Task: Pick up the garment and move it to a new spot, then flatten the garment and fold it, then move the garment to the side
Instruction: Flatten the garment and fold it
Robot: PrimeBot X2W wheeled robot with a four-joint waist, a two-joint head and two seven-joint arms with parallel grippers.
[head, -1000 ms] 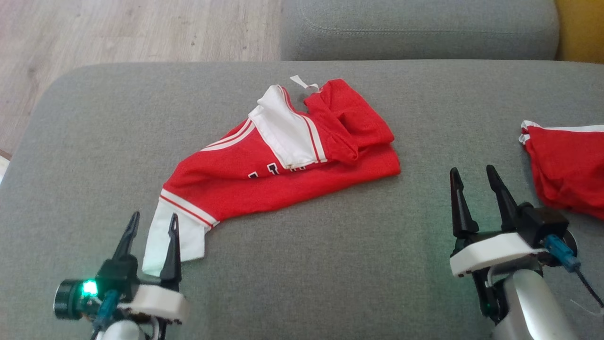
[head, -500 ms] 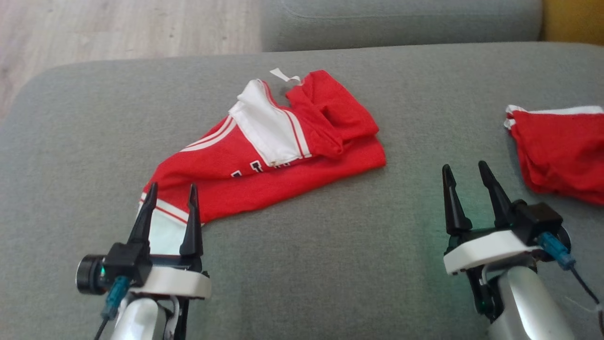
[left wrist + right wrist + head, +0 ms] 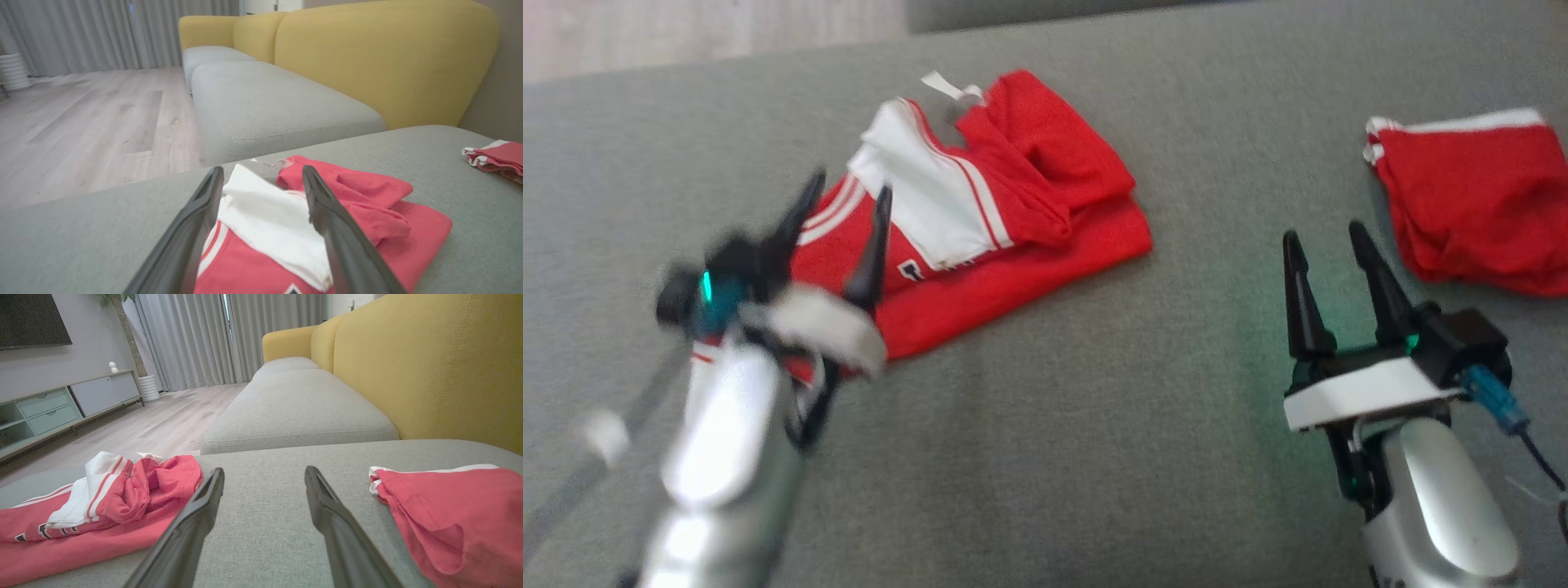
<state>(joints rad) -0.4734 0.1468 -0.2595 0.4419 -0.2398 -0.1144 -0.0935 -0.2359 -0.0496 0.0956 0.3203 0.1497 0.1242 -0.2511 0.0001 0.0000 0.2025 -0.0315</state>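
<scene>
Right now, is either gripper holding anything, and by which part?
Nothing is held. The left gripper is open above the red and white garment, not closed on it; the right gripper is open over the bare sofa cushion.

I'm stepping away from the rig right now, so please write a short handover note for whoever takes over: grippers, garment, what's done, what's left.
Left gripper: jaws open, empty, poised over the red and white garment.
Right gripper: jaws open, empty, over bare grey cushion.
Garment: crumpled, mid-cushion. A second red garment lies to its right.
Done: nothing grasped, nothing flattened.
Left: pick up, move, flatten, fold, set aside.
</scene>
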